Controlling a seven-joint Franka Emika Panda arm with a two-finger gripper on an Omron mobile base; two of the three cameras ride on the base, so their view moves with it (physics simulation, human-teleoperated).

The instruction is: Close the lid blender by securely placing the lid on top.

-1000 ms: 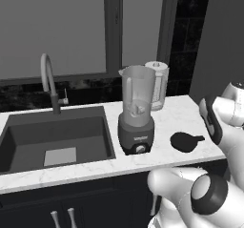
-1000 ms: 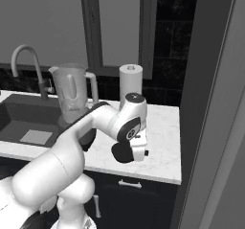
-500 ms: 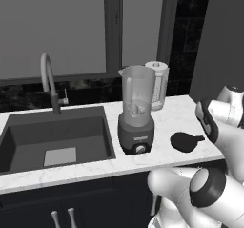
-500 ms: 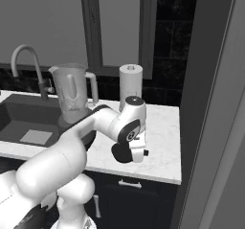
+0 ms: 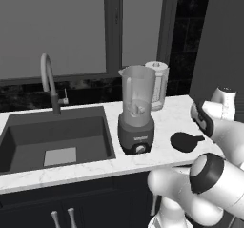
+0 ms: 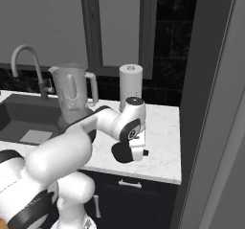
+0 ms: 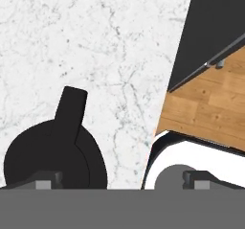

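The blender (image 5: pixel 137 108) stands on the marble counter beside the sink, its clear jar open at the top on a dark grey base. To its right the black round lid (image 5: pixel 183 141) lies flat on the counter, with its tab pointing away from the blender. In the hand view the lid (image 7: pixel 54 159) lies at the lower left, under one fingertip (image 7: pixel 45 180). My gripper (image 7: pixel 122 179) hovers just above the lid, open wide and empty. The right base view has the gripper (image 6: pixel 139 151) low over the lid (image 6: pixel 119 154) near the counter's front edge.
A white paper towel roll on its holder stands behind the blender. The sink (image 5: pixel 57 136) and its faucet (image 5: pixel 47 79) lie to the left. A tall dark panel (image 6: pixel 210 103) bounds the counter on the right. Wooden floor (image 7: pixel 206 108) lies beyond the counter edge.
The hand has edged slightly toward the lid. The jaws stay wide open. The lid and the blender have not moved.
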